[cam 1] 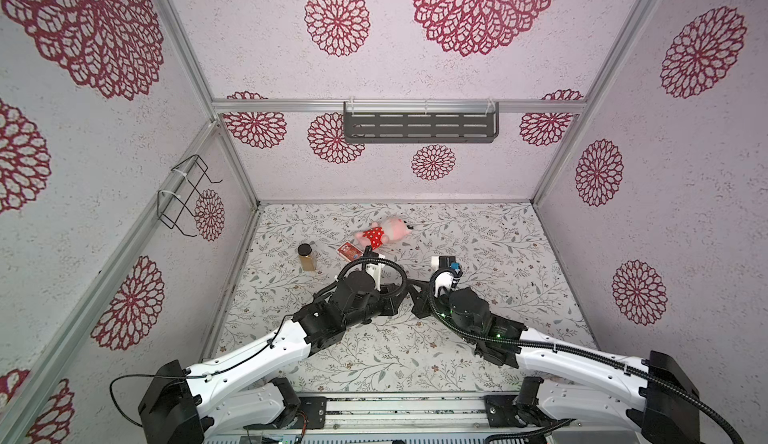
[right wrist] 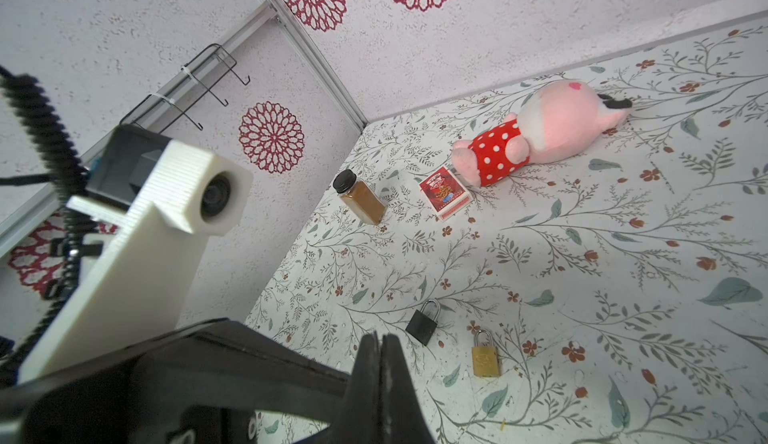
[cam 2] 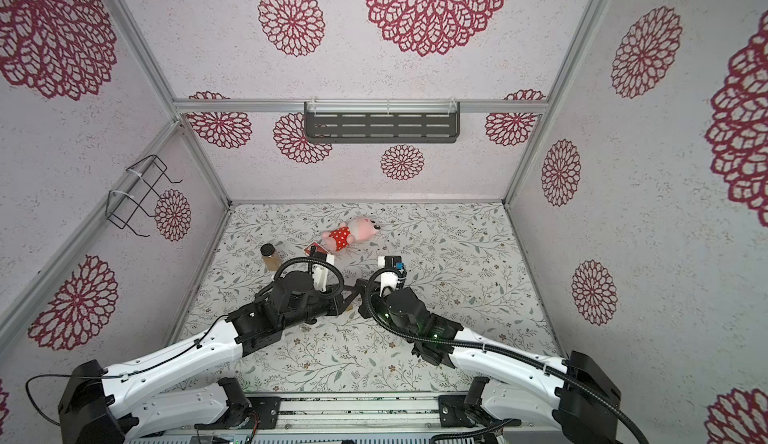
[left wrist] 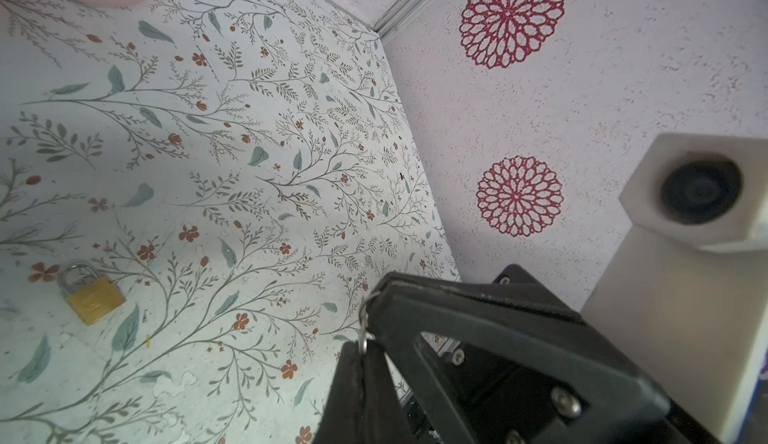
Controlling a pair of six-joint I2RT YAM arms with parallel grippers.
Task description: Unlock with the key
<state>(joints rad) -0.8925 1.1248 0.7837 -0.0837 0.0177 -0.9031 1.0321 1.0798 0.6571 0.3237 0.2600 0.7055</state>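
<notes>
My left gripper (left wrist: 368, 340) is pressed together on a thin metal ring (left wrist: 363, 321), which shows as a bright loop right at my fingertips. The key itself I cannot make out, because my own fingers hide whatever hangs from the ring. My right gripper (right wrist: 380, 354) is pressed together too, pad against pad and empty. In both top views my two tools meet almost tip to tip over the middle of the table (cam 1: 498, 255), and my arms cover what lies under them.

Just beyond my right fingertips a black padlock (right wrist: 424, 323) lies flat on the floral tabletop with its shackle closed. A brass padlock (right wrist: 485, 357) lies near it but not touching, also flat and also closed. Seen from my left wrist, that brass padlock (left wrist: 93, 296) lies well apart from the ring I am pinching.

Farther out from my right tool, past both padlocks and toward the back corner, a spice jar (right wrist: 359, 201) with a black cap stands upright. Near it a red card box (right wrist: 445, 193) lies flat. A pink plush toy (right wrist: 540, 130) in a red dotted dress lies on its side with its feet at the box; I cannot tell whether they touch.
</notes>
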